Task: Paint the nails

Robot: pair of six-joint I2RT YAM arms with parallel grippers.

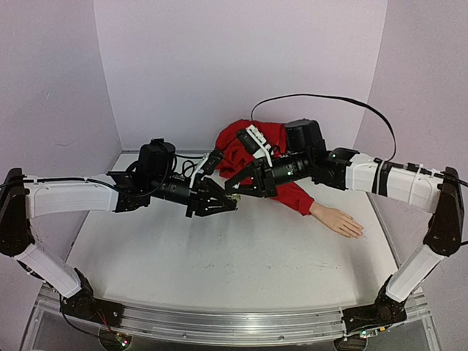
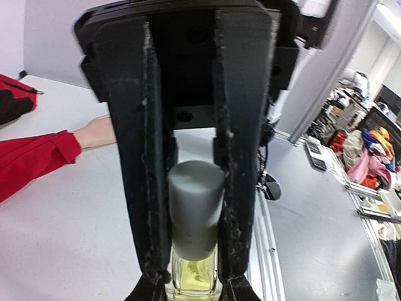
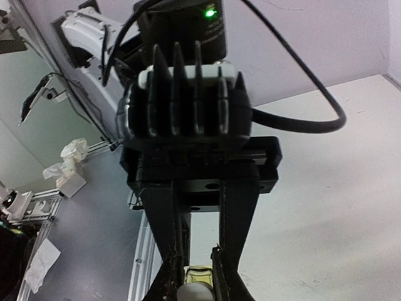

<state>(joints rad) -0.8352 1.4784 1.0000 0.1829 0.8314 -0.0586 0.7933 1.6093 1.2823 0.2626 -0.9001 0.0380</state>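
Observation:
A pale mannequin hand [image 1: 338, 220] sticks out of a red jacket sleeve [image 1: 292, 196] at the right of the table. Its nails [image 1: 357, 232] are too small to make out. Above the table's middle, both grippers meet on a small clear yellowish bottle [image 2: 193, 274] with a grey cap [image 2: 195, 202]. My left gripper [image 2: 194, 292] is shut on the cap. My right gripper [image 3: 196, 292] is shut on the glass body, its long black fingers [image 2: 139, 157] flanking it. In the top view the left gripper [image 1: 219, 205] and right gripper [image 1: 241, 189] stand tip to tip.
The bunched red jacket [image 1: 248, 142] lies at the back centre under the right arm. A black cable [image 1: 322, 99] loops above it. An aluminium rail [image 1: 219, 322] runs along the near table edge. Purple walls close in the back and sides.

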